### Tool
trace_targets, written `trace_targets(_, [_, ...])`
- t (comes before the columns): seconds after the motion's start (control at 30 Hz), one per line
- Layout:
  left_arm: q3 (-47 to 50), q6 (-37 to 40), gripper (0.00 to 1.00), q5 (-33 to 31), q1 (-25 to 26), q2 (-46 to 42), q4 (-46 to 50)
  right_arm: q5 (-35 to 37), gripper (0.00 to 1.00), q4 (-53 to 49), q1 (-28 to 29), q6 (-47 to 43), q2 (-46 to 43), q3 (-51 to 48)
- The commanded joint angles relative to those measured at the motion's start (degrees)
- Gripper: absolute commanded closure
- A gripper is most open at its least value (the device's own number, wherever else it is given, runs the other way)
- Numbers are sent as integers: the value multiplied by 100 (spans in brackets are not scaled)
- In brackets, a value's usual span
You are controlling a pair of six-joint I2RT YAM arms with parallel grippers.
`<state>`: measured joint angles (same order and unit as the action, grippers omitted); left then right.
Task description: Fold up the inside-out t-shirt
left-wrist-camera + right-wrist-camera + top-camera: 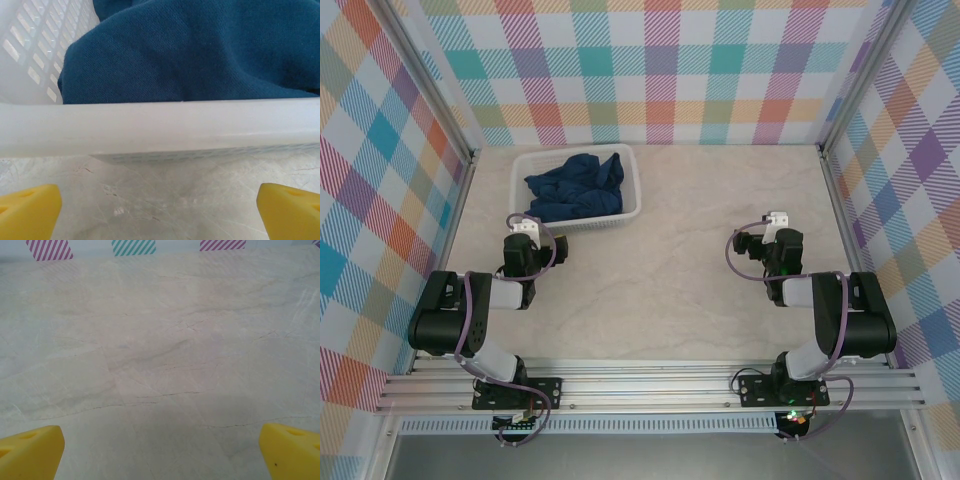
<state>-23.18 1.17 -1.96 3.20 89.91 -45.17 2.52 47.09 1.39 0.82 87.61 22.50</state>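
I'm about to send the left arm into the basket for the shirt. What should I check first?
1. The shirt lies bunched inside the basket: ok.
2. The left gripper is open and empty: ok.
3. The left gripper is outside the basket, facing its near rim: ok.
4. The right gripper is open and empty, above the table, away from the basket: ok.
5. The shirt is inside out: cannot tell.

Navy-blue t-shirt (575, 186) in a white lattice basket (578, 226) at eleven o'clock — table (700, 250) pale beige, marble-veined; walls (660, 70) pastel plaid; left fingertips (27, 210) and right fingertips (30, 450) yellow.
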Motion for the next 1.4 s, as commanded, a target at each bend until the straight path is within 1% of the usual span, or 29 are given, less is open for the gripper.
trace_targets(0.0, [-121,84,0,82,-30,-4,-93,-164,0,72,-57,1,36,88])
trace_targets(0.13, [-109,72,0,85,-33,-15,-100,-171,0,61,-63,-2,36,88])
trace_targets(0.17, [-116,41,0,-33,-31,-48,-55,-167,0,79,-66,-1,28,79])
trace_targets(0.2, [-167,-59,0,-297,-31,-157,111,-77,0,78,-61,10,5,85])
trace_targets(0.23, [-199,-219,0,-761,-30,-403,394,111,0,-75,-58,99,-97,121])
trace_targets(0.27, [-244,-540,0,-1394,-30,-767,923,312,0,-264,-58,173,-263,152])
trace_targets(0.33, [-365,-1340,0,-2810,-39,-1498,2123,723,0,-755,-59,335,-685,219])
trace_targets(0.37, [-393,-1721,0,-3361,-39,-1867,2651,1069,0,-948,-55,464,-922,213])
trace_targets(0.4, [-404,-1928,0,-3585,-45,-2185,3020,1430,0,-1049,-56,610,-1128,190])
trace_targets(0.43, [-443,-2011,0,-3446,-68,-2518,3272,1841,0,-1406,-60,835,-1444,172])
trace_targets(0.47, [-514,-1941,2,-2982,-74,-2792,3379,2171,0,-1865,-55,1333,-1855,226])
trace_targets(0.5, [-622,-1884,3,-2405,-70,-2919,3423,2098,0,-2400,-59,1667,-2145,308])
trace_targets(0.53, [-808,-1887,3,-1707,-59,-2905,3440,1545,3,-2613,-42,1838,-2447,371])
trace_targets(0.57, [-1092,-1953,4,-1113,-20,-2708,3499,1052,5,-2643,97,1818,-2573,455])
trace_targets(0.6, [-1434,-1979,4,-686,23,-2388,3703,928,6,-2768,343,1759,-2570,621])
trace_targets(0.67, [-2372,-1844,3,-183,204,-1421,4515,938,5,-3283,1043,1278,-2293,1171])
trace_targets(0.73, [-3364,-1557,3,-72,393,-451,5349,881,4,-3502,1503,1009,-1969,1536])
trace_targets(0.77, [-3880,-1389,0,-58,474,25,5819,742,3,-3487,1618,1023,-1840,1611])
trace_targets(0.83, [-4707,-1158,0,-145,588,830,6706,435,3,-3338,1670,1264,-1668,1628])
trace_targets(0.9, [-5612,-1015,0,-74,618,1635,7361,372,2,-3250,1689,1539,-1513,1646])
trace_targets(1.0, [-6684,-920,0,41,642,2635,8063,328,2,-3251,1694,1755,-1335,1720])
trace_targets(1.1, [-7592,-924,0,228,647,3492,8443,162,2,-3264,1716,1900,-1168,1812])
trace_targets(1.13, [-7858,-926,2,311,655,3726,8572,121,2,-3286,1722,1940,-1125,1849])
trace_targets(1.17, [-8145,-917,8,450,656,3974,8676,98,2,-3318,1724,2008,-1082,1870])
trace_targets(1.23, [-8583,-917,25,575,672,4298,8850,66,2,-3321,1729,2111,-1046,1881])
trace_targets(1.27, [-8689,-917,36,644,681,4373,8811,49,2,-3335,1733,2158,-1029,1881])
trace_targets(1.33, [-8755,-900,61,756,682,4329,8596,75,1,-3394,1729,2181,-1027,1892])
trace_targets(1.37, [-8739,-888,76,771,685,4206,8464,127,1,-3480,1728,2194,-1042,1897])
